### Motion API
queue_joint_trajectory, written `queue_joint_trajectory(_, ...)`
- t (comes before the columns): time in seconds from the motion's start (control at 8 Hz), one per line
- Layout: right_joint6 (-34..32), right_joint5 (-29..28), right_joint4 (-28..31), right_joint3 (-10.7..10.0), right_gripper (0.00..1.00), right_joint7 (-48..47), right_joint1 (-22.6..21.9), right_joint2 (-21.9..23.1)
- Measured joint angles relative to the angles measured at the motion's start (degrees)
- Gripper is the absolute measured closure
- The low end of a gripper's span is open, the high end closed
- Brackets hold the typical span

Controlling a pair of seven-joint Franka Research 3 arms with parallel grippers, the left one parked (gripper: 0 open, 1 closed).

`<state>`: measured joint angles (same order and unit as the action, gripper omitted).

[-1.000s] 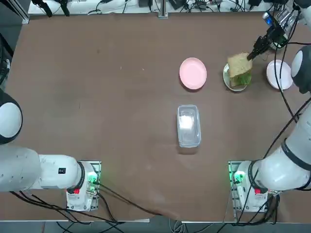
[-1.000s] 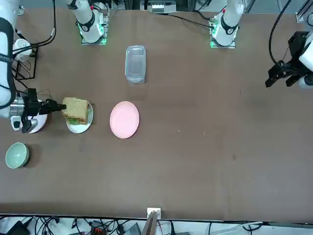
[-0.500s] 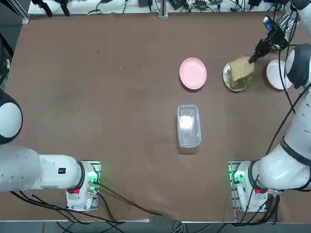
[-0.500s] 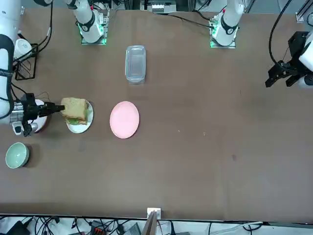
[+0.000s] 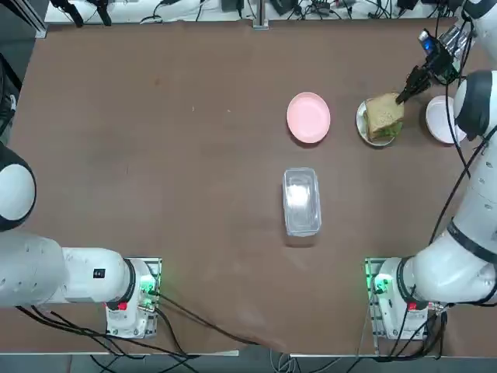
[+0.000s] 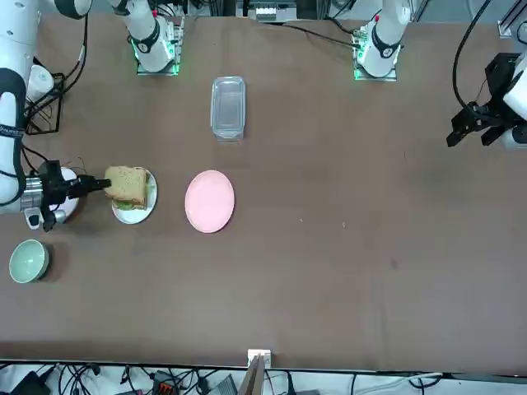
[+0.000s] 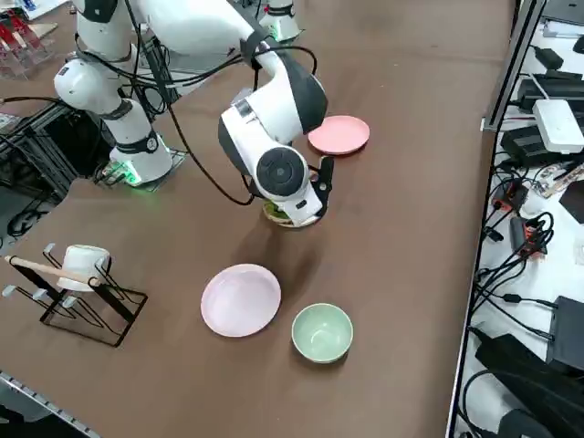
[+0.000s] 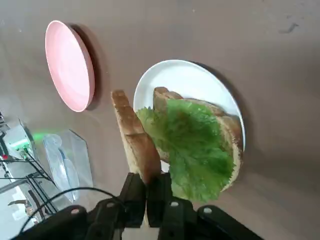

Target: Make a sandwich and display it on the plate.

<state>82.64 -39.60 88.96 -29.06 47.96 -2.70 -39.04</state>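
Note:
My right gripper (image 8: pixel 148 180) is shut on the edge of the top bread slice (image 8: pixel 132 137), which it holds tilted, nearly on edge, over the white plate (image 8: pixel 175 75). A bottom bread slice (image 8: pixel 231 132) lies on that plate under green leaves (image 8: pixel 195 150). No orange piece shows. From overhead, the gripper (image 5: pixel 404 95) sits at the far right of the table, and the held slice (image 5: pixel 384 114) covers most of the plate (image 5: pixel 360 123). In the front view the gripper (image 6: pixel 100 184) grips the slice (image 6: pixel 128 184) above the plate (image 6: pixel 132 216).
A pink plate (image 5: pixel 308 116) lies left of the white plate, and a pale pinkish plate (image 5: pixel 443 120) to its right, under the arm. A clear lidded container (image 5: pixel 301 200) sits mid-table. A green bowl (image 6: pixel 29 261) and a wire rack with a mug (image 7: pixel 78 283) stand near the right edge.
The held top slice has come down closer over the leaves and bottom slice, now hiding most of the green from above. The gripper shifted slightly with it.

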Motion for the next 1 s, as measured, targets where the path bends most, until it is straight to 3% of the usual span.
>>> queue_joint_trajectory(1.0,-0.47,-0.1,-0.07,0.1,0.9,4.1,1.89,-3.64)
